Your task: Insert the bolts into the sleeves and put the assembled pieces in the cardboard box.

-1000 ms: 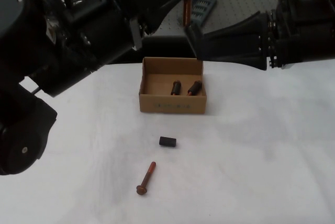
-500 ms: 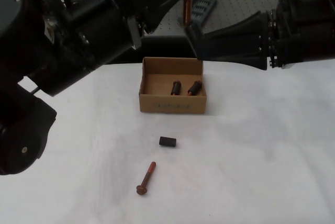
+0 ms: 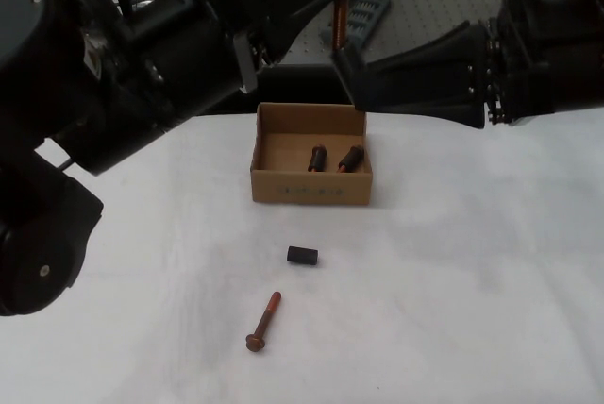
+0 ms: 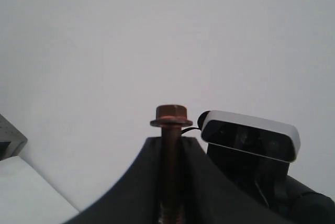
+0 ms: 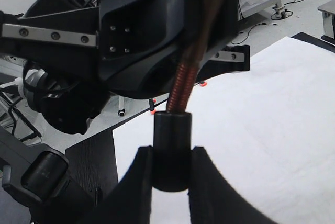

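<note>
Above the far side of the table [image 3: 491, 291], just beyond the box [image 3: 311, 193], the two arms meet tip to tip. On the left arm [image 3: 132, 64], which comes in from the left of the high view, the left jaws are clamped on the held bolt [image 4: 169, 156]. They grip its shank, so the flanged hex head stands clear of the fingertips, and in the high view the bolt stands upright. The right arm [image 3: 528, 55] extends in from the right, and the right jaws are clamped on the held sleeve [image 5: 171, 140]. This short black tube is pinched by its sides, with its open end turned toward the bolt. The bolt's threaded end meets that opening, though I cannot tell whether it has entered. A white camera [image 4: 251, 137] on the right arm sits just beside the bolt head in the left wrist view. The box stands open-topped on the table. Inside it two finished assemblies lie side by side without touching, the left piece [image 3: 317, 158] and the right piece [image 3: 351, 159]. Each is a black sleeve with a reddish bolt end showing. Nearer the camera, a loose sleeve [image 3: 302, 256] lies on its side on the table, apart from the box. Nearer again lies a loose bolt [image 3: 263, 322], set at a slant with its head toward the near edge and clear of the sleeve.
</note>
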You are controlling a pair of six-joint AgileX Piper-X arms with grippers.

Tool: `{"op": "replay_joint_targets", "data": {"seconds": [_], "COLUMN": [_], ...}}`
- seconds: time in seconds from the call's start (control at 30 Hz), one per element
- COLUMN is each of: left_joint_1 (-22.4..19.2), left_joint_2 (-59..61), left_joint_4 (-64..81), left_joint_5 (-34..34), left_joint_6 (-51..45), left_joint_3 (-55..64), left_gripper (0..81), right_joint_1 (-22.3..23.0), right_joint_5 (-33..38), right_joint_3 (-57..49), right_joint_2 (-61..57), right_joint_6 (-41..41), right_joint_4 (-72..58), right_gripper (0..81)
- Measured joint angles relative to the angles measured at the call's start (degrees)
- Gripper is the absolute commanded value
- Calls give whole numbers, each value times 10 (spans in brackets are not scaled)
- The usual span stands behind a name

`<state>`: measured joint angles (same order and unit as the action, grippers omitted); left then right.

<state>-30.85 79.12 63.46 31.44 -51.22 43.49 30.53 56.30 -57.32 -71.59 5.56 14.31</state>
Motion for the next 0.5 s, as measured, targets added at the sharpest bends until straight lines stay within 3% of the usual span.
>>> {"op": "replay_joint_targets", "data": {"seconds": [0.5], "left_joint_1": [-9], "left_joint_2": [0], "left_joint_4": [-2], "left_joint_5": [9], "left_joint_6": [0], "left_joint_3": [0], "left_gripper": [6], "right_joint_1": [-3], "right_joint_5": [3], "right_joint_3": [0], "right_joint_2": [1], "right_joint_6": [3], "right_joint_4": [-4], "right_gripper": [19]}}
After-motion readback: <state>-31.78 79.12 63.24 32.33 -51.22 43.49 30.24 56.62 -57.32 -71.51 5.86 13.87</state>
